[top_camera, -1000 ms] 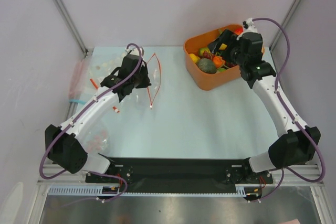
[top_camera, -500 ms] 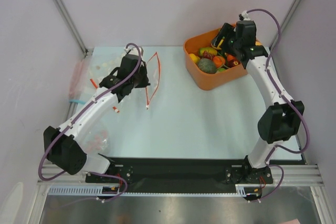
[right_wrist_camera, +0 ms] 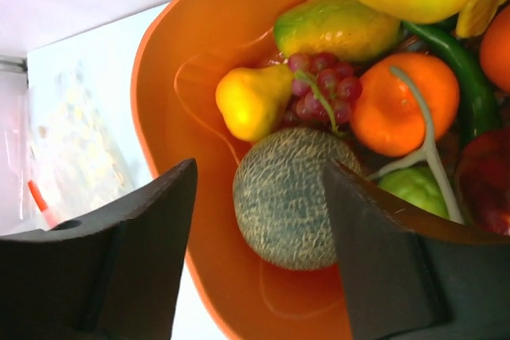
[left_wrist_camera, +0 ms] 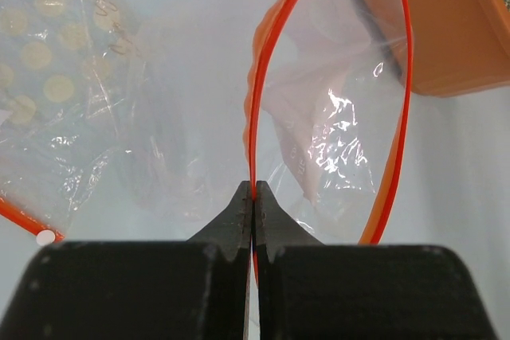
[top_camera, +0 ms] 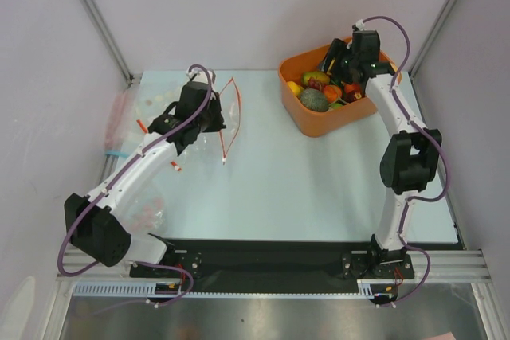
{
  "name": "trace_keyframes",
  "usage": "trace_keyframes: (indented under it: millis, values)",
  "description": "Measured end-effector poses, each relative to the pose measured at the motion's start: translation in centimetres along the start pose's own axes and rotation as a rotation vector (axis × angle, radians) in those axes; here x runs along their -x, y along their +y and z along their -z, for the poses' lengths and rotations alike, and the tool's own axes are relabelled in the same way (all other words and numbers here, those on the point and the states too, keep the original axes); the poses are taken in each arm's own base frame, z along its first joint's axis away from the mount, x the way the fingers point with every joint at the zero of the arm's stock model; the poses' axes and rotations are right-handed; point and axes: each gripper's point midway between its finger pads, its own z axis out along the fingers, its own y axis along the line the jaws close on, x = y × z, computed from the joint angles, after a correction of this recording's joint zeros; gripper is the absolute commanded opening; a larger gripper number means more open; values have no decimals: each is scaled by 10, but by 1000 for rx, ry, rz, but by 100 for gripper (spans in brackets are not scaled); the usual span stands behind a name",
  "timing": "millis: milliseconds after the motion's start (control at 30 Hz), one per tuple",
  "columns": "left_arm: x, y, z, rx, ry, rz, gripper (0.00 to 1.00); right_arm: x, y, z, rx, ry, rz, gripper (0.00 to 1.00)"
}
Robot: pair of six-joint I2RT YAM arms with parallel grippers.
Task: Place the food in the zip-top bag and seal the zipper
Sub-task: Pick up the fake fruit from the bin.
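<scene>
Pinching the zipper (left_wrist_camera: 253,109) is the left hand (left_wrist_camera: 253,201); the right hand (right_wrist_camera: 259,189) hangs wide above the food (right_wrist_camera: 323,85).

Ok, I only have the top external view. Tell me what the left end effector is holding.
Observer: In the left wrist view the left end effector is shut on one lip of the zipper. The zip-top bag gapes open beyond it.
Operator: Now report the right side.
Observer: The right end effector is open, with its fingers in the air above the food in the orange tub. The fingers do not touch the netted melon.
Operator: Name what lies beside that melon.
Observer: Just past it, the purple grapes lie between a yellow pear and an orange.
</scene>
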Motion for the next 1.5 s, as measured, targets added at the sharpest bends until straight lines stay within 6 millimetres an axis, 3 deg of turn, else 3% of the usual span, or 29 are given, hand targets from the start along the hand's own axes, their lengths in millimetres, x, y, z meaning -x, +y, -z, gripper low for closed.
trace_keyframes:
  millis: [267, 667, 800, 1067, 1133, 1367, 1500]
  values:
    - [-2, -10, 0, -65, 16, -48, 0, 7, -17, -38, 7, 24, 22, 63]
    - [-1, -16, -5, -95, 34, -93, 0, -20, -20, -80, 16, 105, 118, 60]
    - [1, -16, -4, -94, 37, -101, 0, -30, -20, -91, 13, 126, 131, 54]
    - [4, -17, -3, -95, 39, -111, 0, -46, -26, -103, -11, 151, 149, 40]
    - [4, -19, -5, -101, 43, -111, 0, -44, -26, -105, -17, 141, 158, 36]
    - [1, -21, -8, -114, 60, -112, 0, -37, -30, -107, -55, 113, 174, 37]
    - [0, -22, -8, -115, 60, -112, 0, -36, -36, -114, -80, 100, 187, 26]
